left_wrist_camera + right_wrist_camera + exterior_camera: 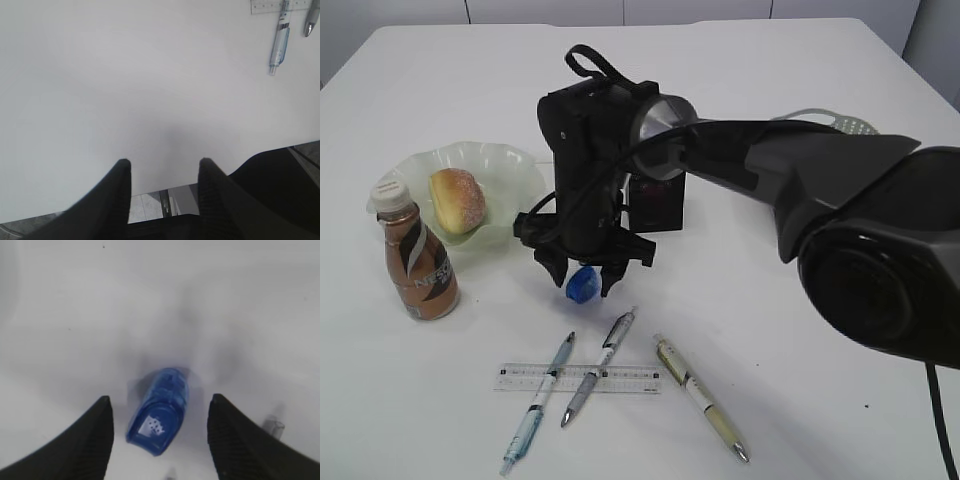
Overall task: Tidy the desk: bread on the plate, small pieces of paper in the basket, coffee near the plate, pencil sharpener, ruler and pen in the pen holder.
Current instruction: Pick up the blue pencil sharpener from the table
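Note:
The blue pencil sharpener lies on the desk between the fingers of my open right gripper; neither finger touches it. The bread sits on the pale green plate, and the coffee stands beside it. The ruler lies flat under two crossing pens, one blue, one grey. A third pen lies to their right. The black pen holder stands behind my right arm. My left gripper hangs open over bare desk. No small pieces of paper show.
The basket peeks out behind my right arm at the back right. In the left wrist view the desk's near edge runs just below the fingertips, with floor beyond it.

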Controlling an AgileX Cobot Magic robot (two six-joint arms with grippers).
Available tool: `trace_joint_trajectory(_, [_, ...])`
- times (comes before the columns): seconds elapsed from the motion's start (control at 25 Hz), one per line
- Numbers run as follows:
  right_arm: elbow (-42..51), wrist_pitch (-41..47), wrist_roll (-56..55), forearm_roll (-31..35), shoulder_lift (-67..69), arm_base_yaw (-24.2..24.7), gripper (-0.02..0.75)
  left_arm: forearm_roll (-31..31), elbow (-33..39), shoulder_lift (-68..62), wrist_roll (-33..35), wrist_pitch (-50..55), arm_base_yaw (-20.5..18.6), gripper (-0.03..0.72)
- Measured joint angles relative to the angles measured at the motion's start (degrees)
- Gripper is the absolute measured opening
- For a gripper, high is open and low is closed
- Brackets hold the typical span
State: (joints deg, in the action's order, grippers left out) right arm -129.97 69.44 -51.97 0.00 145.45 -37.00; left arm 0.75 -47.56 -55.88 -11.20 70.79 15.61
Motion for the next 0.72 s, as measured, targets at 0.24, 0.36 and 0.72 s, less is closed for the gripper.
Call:
trace_joint_trajectory(0.24, [0.0,0.59,0.0,0.95,0.58,0.0,0.469,-0.1,0.0,0.0,0.0,0.0,0.0,0.314])
trace_joint_trajectory(0.36, [0.0,0.59,0.0,0.95,0.58,0.0,0.47,-0.1,0.0,0.0,0.0,0.0,0.0,0.311])
trace_joint_trajectory(0.72, [0.0,0.59,0.0,0.75,0.58,0.0,0.435,-0.1,0.0,0.0,0.0,0.0,0.0,0.308])
